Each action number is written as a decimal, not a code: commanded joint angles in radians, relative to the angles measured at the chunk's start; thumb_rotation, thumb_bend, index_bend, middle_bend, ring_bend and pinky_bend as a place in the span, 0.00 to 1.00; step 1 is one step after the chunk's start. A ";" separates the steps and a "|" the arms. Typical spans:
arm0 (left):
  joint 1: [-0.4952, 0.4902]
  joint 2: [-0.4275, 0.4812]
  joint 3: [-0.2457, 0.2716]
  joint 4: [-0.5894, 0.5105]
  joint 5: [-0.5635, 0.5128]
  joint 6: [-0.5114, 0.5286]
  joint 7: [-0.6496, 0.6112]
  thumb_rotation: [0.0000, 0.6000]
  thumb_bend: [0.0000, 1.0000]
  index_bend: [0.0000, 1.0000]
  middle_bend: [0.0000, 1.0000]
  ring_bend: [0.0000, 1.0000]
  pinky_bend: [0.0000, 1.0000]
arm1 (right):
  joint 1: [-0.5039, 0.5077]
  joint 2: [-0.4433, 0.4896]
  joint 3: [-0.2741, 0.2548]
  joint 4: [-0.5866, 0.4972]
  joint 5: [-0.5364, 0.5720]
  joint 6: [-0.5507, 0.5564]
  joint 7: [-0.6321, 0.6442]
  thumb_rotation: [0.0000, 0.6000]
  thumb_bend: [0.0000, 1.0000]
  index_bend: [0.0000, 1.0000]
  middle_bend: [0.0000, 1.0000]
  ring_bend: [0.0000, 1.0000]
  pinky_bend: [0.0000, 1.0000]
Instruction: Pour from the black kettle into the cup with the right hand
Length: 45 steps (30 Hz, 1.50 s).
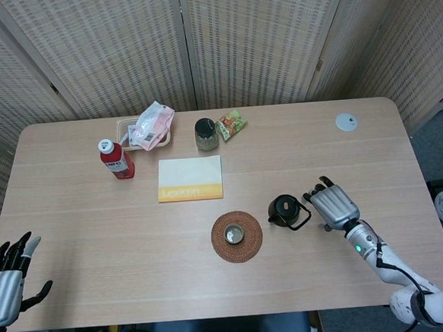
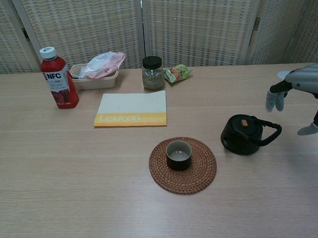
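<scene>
On mat (image 2: 195,175), empty cup (image 2: 178,154)

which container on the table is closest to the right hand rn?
The black kettle, just left of the right hand with its handle toward it. The cup is farther left; the jar and red bottle sit near the back.

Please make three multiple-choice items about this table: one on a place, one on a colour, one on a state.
1. Where is the small dark cup?
A. on the round woven coaster
B. on the yellow-edged notebook
C. beside the bottle

2. What colour is the plastic bottle's liquid?
A. green
B. red
C. clear

3. The right hand is:
A. lifting the kettle
B. open, apart from the black kettle's handle
C. pouring

Answers: 1 A, the cup stands at the coaster's middle; 2 B, red shows through; 3 B, the chest view shows a gap.
</scene>
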 commanded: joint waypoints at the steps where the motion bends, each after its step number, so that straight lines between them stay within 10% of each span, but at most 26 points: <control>1: 0.002 0.001 0.001 0.001 0.001 0.004 -0.003 1.00 0.25 0.09 0.03 0.10 0.01 | -0.022 0.013 -0.013 -0.040 -0.054 0.032 -0.005 1.00 0.10 0.33 0.38 0.23 0.12; 45: 0.022 0.001 0.006 0.022 0.008 0.021 -0.033 1.00 0.25 0.09 0.03 0.10 0.01 | -0.075 -0.138 0.004 0.095 -0.141 -0.008 0.053 1.00 0.10 0.38 0.43 0.32 0.00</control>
